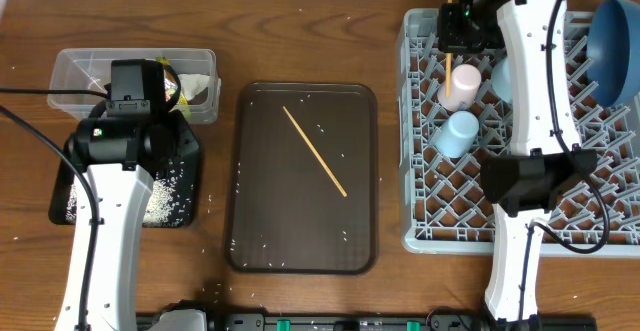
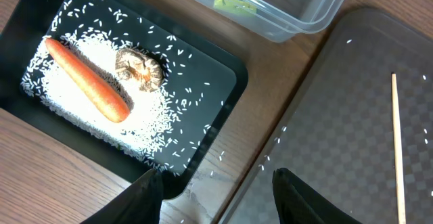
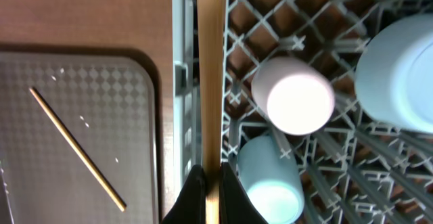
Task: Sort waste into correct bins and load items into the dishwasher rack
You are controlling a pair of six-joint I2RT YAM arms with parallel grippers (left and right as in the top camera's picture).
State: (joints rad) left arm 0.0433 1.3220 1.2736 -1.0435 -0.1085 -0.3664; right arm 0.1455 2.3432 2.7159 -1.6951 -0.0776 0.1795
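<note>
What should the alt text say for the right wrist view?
The right gripper pinches a chopstick over the edge of the rack. A pink cup and blue cup sit in it; a second chopstick lies on the tray.

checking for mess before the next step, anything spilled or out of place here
Yes: loose rice grains lie spilled outside the black tray, on the table and across the brown serving tray. One chopstick lies alone, diagonal, on that tray.
</note>
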